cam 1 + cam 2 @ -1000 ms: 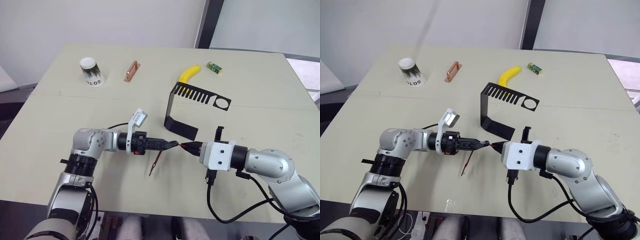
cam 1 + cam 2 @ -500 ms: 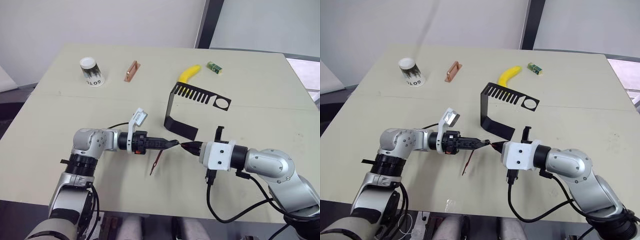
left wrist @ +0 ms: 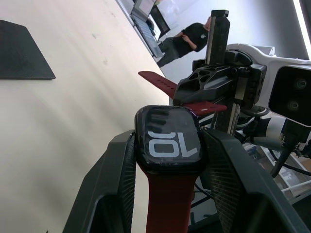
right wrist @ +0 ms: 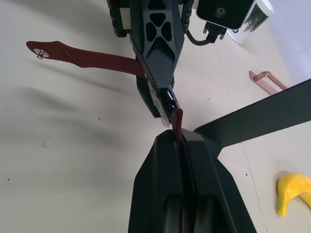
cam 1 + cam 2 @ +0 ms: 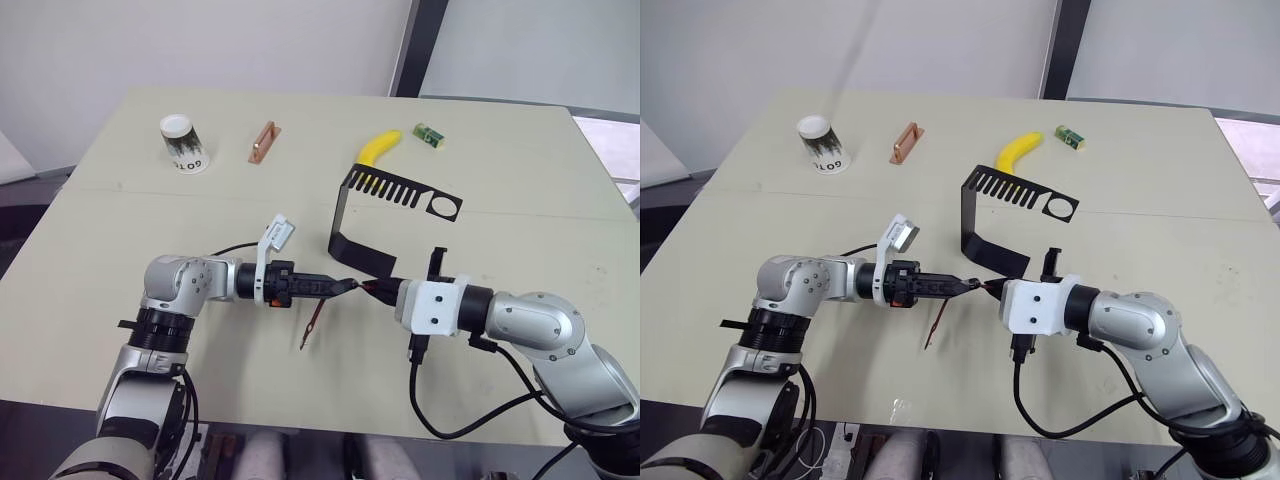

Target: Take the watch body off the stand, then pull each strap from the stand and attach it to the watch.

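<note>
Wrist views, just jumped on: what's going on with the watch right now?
The left gripper holds the watch body between its fingers, with one maroon strap already attached and hanging from it. The right gripper is shut on the second strap and holds its tip at the free end of the watch body, so that joint looks not yet made. The stand sits bare on the table behind the grippers.

Two straps [image 4: 87, 57], one watch body [image 3: 167, 141], one stand [image 5: 362, 218].
</note>
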You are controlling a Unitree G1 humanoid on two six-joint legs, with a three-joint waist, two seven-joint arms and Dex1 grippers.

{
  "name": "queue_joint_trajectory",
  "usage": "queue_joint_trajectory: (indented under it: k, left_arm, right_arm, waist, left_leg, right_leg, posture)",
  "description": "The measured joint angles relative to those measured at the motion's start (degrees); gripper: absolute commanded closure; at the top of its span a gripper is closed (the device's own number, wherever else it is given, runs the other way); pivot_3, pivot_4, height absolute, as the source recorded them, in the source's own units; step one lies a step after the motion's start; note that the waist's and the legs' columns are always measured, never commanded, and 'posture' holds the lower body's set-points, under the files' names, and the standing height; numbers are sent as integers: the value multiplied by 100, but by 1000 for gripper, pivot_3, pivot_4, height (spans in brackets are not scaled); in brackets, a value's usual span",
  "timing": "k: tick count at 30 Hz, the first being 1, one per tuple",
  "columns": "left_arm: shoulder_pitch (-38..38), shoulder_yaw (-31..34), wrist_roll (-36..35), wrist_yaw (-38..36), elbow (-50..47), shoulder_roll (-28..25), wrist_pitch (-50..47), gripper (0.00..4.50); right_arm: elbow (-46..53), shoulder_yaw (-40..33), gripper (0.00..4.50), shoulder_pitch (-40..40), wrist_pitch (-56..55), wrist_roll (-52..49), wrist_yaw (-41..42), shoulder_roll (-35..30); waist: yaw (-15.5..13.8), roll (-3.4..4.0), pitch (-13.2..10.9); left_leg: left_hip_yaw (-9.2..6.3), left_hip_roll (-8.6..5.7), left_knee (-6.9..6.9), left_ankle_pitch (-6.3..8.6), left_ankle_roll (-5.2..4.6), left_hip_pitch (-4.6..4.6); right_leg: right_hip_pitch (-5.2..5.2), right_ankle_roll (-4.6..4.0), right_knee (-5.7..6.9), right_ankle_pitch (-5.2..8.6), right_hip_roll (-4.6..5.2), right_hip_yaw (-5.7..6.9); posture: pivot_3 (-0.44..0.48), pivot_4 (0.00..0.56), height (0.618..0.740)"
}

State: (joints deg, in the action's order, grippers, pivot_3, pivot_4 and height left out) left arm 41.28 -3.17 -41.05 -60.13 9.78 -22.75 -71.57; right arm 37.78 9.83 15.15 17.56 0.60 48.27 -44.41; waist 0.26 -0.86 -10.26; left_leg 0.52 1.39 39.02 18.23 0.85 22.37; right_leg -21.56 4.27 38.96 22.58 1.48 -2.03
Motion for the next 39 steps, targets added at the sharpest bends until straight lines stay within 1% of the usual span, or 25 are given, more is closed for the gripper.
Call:
queue_joint_trajectory:
  k: [15, 39]
  left_arm:
    - [0, 96, 0, 79, -3, 138, 41, 2907]
    - [-31, 110, -1, 79, -233, 106, -5, 2907]
  right_arm:
    - [-35, 0, 4500, 25, 1, -1, 39, 0]
    - [-223, 95, 4500, 240, -31, 2, 123, 2]
  waist:
    - [3, 0, 0]
    - [4, 0, 0]
  left_leg:
    - [0, 0, 0, 0, 0, 0]
    - [0, 0, 0, 0, 0, 0]
  right_leg:
    - [0, 0, 0, 0, 0, 0]
    - [0, 0, 0, 0, 0, 0]
  posture:
    - [0, 150, 740]
    - [0, 150, 740]
